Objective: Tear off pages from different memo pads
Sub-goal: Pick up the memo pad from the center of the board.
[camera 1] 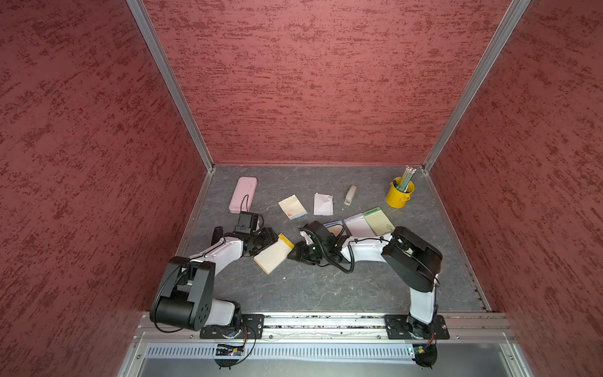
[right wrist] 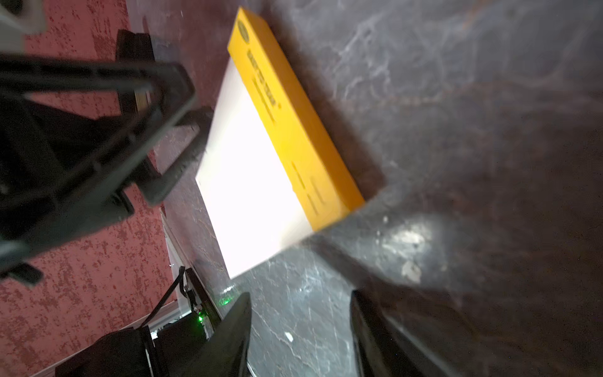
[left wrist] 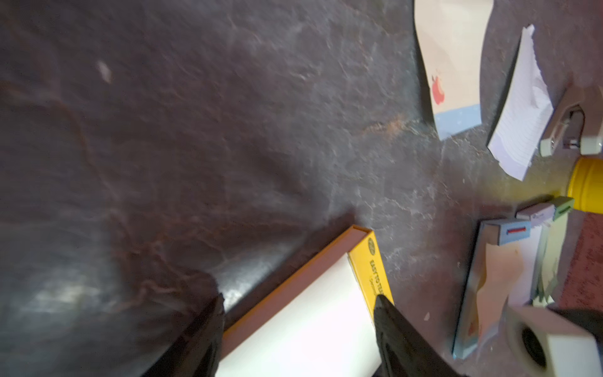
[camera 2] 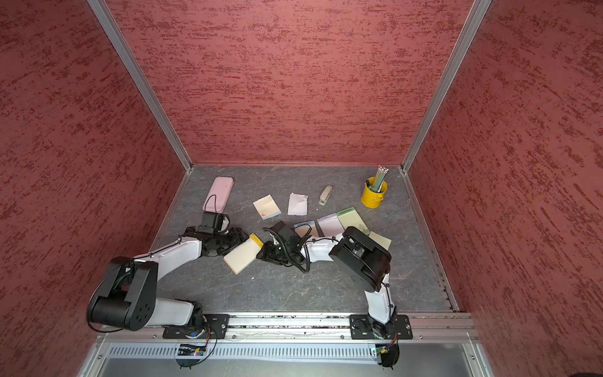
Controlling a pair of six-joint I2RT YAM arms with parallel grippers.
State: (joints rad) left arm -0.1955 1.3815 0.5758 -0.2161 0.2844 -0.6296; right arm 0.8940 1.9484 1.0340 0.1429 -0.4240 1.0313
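The yellow-strip memo pad [camera 1: 272, 256] [camera 2: 243, 256] lies flat at mid table. My left gripper [camera 1: 265, 241] [left wrist: 298, 303] is open, and its jaws stand astride the pad's strip end [left wrist: 368, 261]. My right gripper [camera 1: 294, 254] [right wrist: 300, 300] is open just right of the pad [right wrist: 254, 169], with bare table between its fingers. The blue-strip pad [camera 1: 332, 226], lilac pad [camera 1: 359, 223] and green pad [camera 1: 378, 218] sit side by side behind my right arm. Two loose pages lie further back: a cream one with a blue edge [camera 1: 292, 207] and a lilac one [camera 1: 323, 204].
A pink case [camera 1: 243, 194] lies at the back left. A beige stapler [camera 1: 350, 195] and a yellow cup of pencils [camera 1: 399, 194] stand at the back right. A pale green sheet [camera 2: 380, 241] pokes out under my right elbow. Red walls close three sides.
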